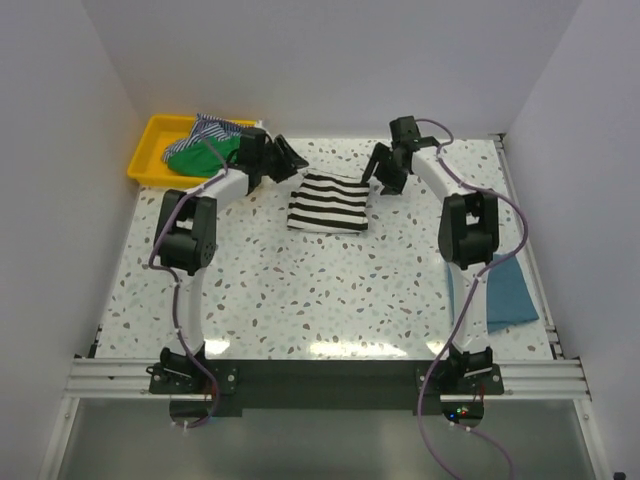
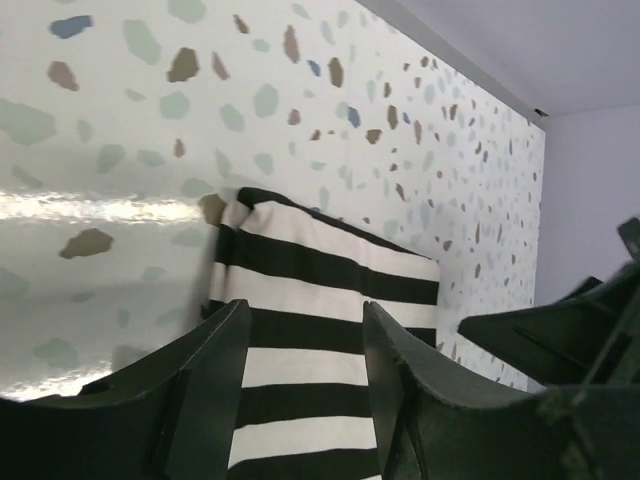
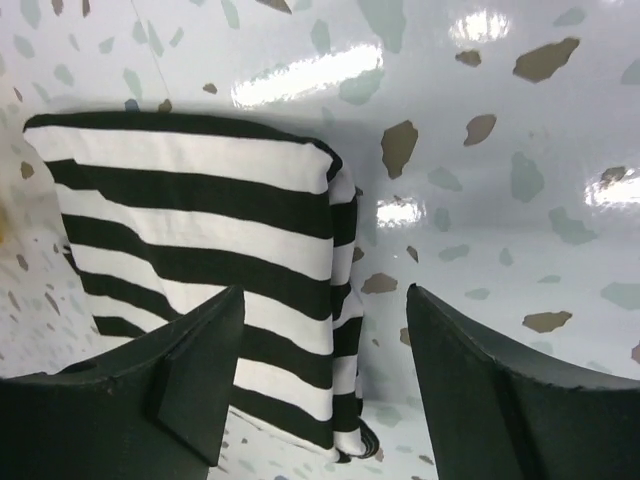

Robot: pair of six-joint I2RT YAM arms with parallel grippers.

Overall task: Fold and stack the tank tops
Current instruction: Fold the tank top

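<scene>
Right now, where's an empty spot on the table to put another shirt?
The biggest bare patch is the middle of the table, between the left arm and right arm, nearer than the black-and-white striped top. Crowded: the yellow tray piled with tops far left, and the teal top near right.

**Bright, even light; glare on the table (image 1: 300, 300)**

From above I see soft overhead light, faint shadows. Both wrist views catch white glare patches, and my jaws sit dark and blurred up close.
</scene>
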